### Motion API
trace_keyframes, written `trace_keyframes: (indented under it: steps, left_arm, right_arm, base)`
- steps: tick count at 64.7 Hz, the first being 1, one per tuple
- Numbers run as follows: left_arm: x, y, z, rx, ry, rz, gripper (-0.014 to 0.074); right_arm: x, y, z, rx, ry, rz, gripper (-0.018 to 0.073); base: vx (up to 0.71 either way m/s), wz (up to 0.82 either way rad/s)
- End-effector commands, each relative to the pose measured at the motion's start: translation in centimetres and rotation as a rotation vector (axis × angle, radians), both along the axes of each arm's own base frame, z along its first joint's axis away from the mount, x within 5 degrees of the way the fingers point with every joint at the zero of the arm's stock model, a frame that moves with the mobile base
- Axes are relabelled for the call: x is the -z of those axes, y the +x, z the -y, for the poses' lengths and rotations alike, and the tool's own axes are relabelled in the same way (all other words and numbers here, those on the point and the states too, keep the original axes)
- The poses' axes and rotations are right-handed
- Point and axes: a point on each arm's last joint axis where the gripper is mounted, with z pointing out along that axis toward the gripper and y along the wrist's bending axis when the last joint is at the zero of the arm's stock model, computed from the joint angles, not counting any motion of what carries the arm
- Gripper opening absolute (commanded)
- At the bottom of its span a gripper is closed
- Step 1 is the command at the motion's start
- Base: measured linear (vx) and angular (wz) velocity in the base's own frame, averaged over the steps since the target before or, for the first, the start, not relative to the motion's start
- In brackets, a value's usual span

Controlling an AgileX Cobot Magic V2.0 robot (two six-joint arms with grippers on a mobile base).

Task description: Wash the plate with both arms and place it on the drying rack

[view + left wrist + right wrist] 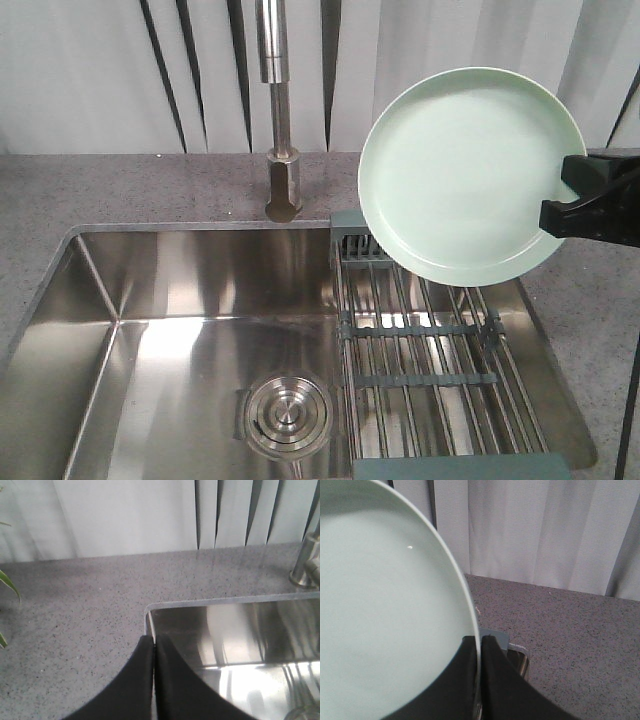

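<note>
The pale mint-green plate (470, 170) is held upright in the air above the far end of the drying rack (430, 350), its face toward the front camera. My right gripper (560, 215) is shut on the plate's right rim. In the right wrist view the plate (385, 605) fills the left half, and the right gripper (480, 642) pinches its rim between both black jaws. The left gripper (153, 641) shows only in its own wrist view, shut and empty, pointing toward the sink's far left corner (150, 611).
The steel sink (170, 340) has a round drain (287, 412) near its front. A tall faucet (278, 110) stands behind it on the grey speckled counter (150, 190). White curtains hang at the back. A green leaf (9, 584) shows at the left.
</note>
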Motion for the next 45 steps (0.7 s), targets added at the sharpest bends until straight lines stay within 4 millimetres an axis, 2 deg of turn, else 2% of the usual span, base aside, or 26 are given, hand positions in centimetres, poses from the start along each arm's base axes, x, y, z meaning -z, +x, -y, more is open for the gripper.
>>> trace_keyframes:
  steps: [1, 18, 27, 37, 45]
  left_arm:
    - [-1.2, 1.0, 0.0, -0.001, -0.003, 0.058, -0.0006]
    - [0.0, 2.3, -0.1, -0.001, -0.006, -0.009, 0.0001]
    - [0.0, 2.5, -0.1, -0.001, 0.0, -0.005, 0.0049]
    - [-0.2, 2.6, -0.1, -0.001, -0.005, 0.011, 0.0176]
    - [-0.2, 2.6, -0.1, -0.002, -0.005, 0.014, 0.0336]
  right_arm:
    - [-1.9, -0.1, 0.4, 0.035, 0.012, 0.111, -0.0005]
    - [-1.9, -0.1, 0.4, 0.035, 0.012, 0.111, -0.0005]
    - [-1.9, -0.1, 0.4, 0.035, 0.012, 0.11, -0.0005]
    - [-1.9, -0.1, 0.4, 0.035, 0.012, 0.11, -0.0005]
    - [-1.9, -0.1, 0.4, 0.035, 0.012, 0.11, -0.0005]
  base:
    - [0.0, 0.0]
    - [0.0, 0.0]
    - [0.0, 0.0]
    - [0.0, 0.0]
    - [0.0, 0.0]
